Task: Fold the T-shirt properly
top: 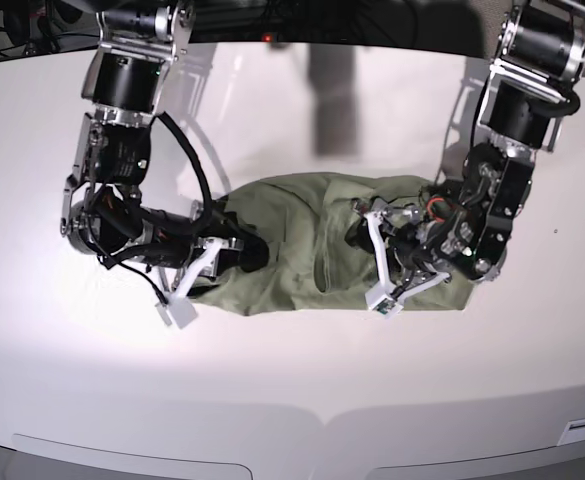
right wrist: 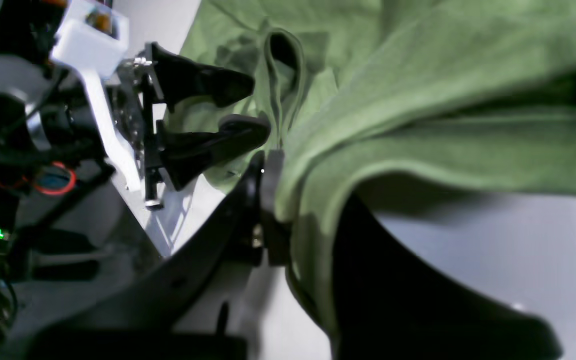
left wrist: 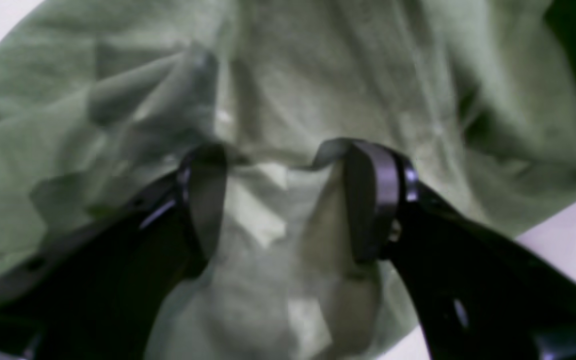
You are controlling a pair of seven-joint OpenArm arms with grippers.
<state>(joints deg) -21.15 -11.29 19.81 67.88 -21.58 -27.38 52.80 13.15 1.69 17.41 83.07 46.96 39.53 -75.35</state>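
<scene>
The sage-green T-shirt (top: pixel 292 250) lies crumpled in a low heap on the white table (top: pixel 292 390). My right gripper (right wrist: pixel 308 215) is at the shirt's left edge in the base view (top: pixel 252 252). It is shut on a thick fold of the cloth, which hangs between its fingers (right wrist: pixel 268 190). My left gripper (left wrist: pixel 288 165) is about half open, its fingertips (left wrist: pixel 368 200) just above wrinkled cloth near the shirt's middle-right (top: pixel 357 235). It also shows in the right wrist view (right wrist: pixel 257 107), jaws apart beside a looped hem. The collar is not clearly visible.
Both arms lean over the table from the back, with white camera mounts (top: pixel 177 305) above the surface. Bare white table surrounds the shirt, and its front edge (top: pixel 322 415) runs across the bottom.
</scene>
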